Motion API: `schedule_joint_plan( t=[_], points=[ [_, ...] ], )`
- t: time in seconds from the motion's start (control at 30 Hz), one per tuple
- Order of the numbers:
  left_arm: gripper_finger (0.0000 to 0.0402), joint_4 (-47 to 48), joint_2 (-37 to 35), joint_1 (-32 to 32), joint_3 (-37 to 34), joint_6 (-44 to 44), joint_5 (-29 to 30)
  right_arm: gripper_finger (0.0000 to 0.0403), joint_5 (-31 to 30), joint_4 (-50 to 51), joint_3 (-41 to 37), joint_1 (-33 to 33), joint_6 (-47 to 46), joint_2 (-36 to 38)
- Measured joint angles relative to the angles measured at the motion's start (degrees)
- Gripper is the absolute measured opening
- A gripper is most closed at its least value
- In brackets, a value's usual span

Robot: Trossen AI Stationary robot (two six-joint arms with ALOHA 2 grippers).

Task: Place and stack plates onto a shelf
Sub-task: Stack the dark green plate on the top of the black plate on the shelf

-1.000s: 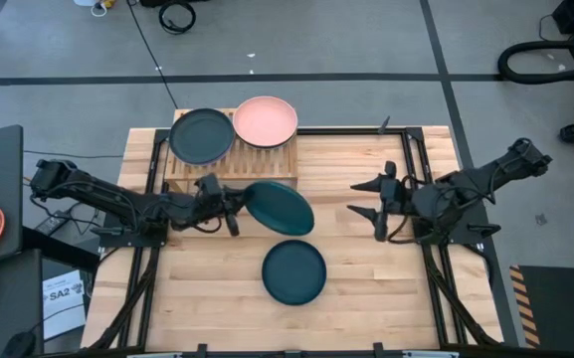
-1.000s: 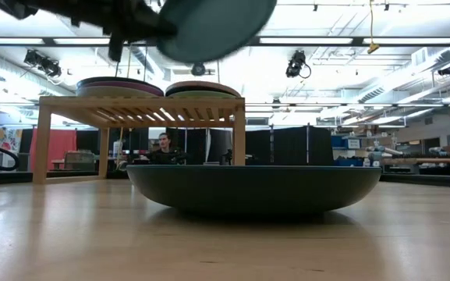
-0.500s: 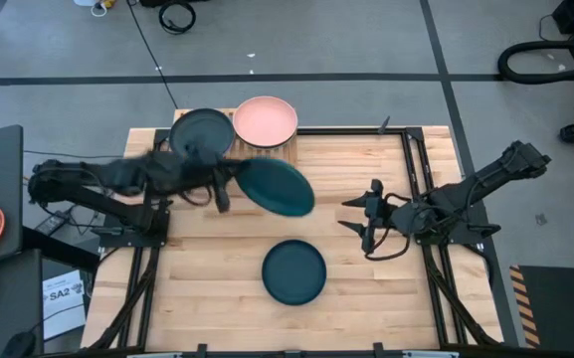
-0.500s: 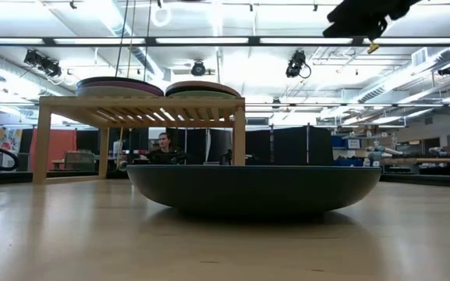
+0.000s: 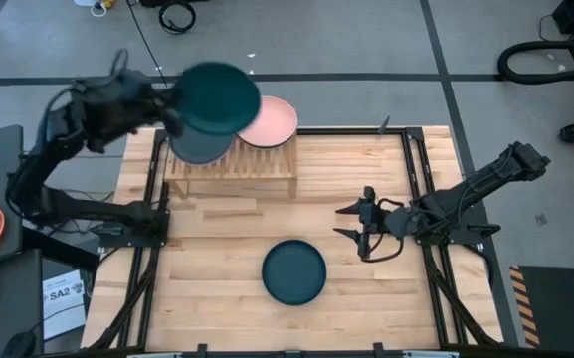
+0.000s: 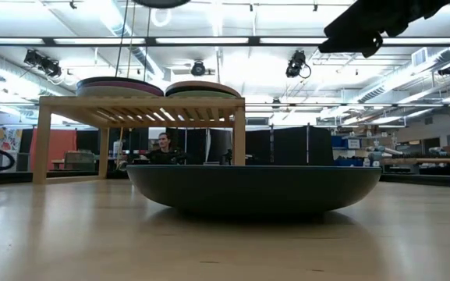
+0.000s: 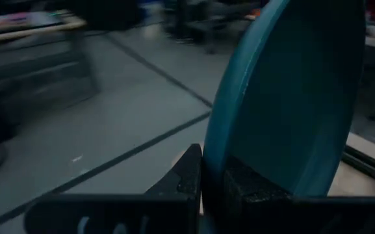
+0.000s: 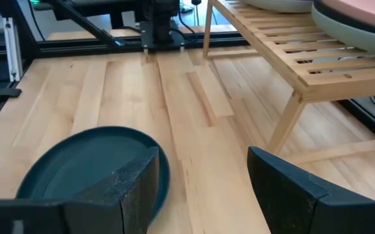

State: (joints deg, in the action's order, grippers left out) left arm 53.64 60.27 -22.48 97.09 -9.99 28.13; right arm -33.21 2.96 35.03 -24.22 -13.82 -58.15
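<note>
Left pincer (image 7: 213, 185) of mine clamps the teal plate (image 5: 217, 96) by its rim, high above the shelf's (image 5: 232, 164) left stack. Released tilted, it could slide off. My right pincer (image 5: 358, 231), fingers spread, waits near the dark teal plate (image 5: 293, 271) on the tabletop (image 5: 366, 298).

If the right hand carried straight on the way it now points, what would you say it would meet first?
Probably the bare wooden tabletop. The open right hand points across the table, with the round dark teal plate off to one side of its line and the low light-wood slatted shelf to the other; depth is hard to judge.
</note>
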Motion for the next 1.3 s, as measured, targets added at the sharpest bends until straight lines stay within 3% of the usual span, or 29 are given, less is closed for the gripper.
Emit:
schedule_joint_plan(
  t=[0.1,0.27,0.57,0.7,0.93,1.3],
  points=[
    [0.0027,2.9,0.0,-7.6,0.9,-0.3,-3.1,0.024,0.3,0.0,0.0,0.6,0.0,0.0],
    [0.0027,8.9,1.5,-20.9,0.9,-0.3,-13.3,0.024,0.5,0.0,0.0,1.7,0.0,0.0],
    [0.0027,18.5,10.8,-40.6,0.8,1.7,-32.2,0.024,5.3,0.0,0.0,3.1,0.0,0.0],
    [0.0027,19.7,15.3,-44.1,0.8,1.3,-38.5,0.024,5.7,0.0,0.0,3.1,0.0,0.0],
    [0.0027,23.8,21.0,-46.3,0.8,0.6,-38.7,0.024,6.1,-0.3,0.0,3.1,0.1,0.0],
    [0.0027,25.4,21.5,-46.2,0.8,0.7,-39.0,0.024,6.3,-0.4,0.0,3.1,0.5,0.0]
  ],
)
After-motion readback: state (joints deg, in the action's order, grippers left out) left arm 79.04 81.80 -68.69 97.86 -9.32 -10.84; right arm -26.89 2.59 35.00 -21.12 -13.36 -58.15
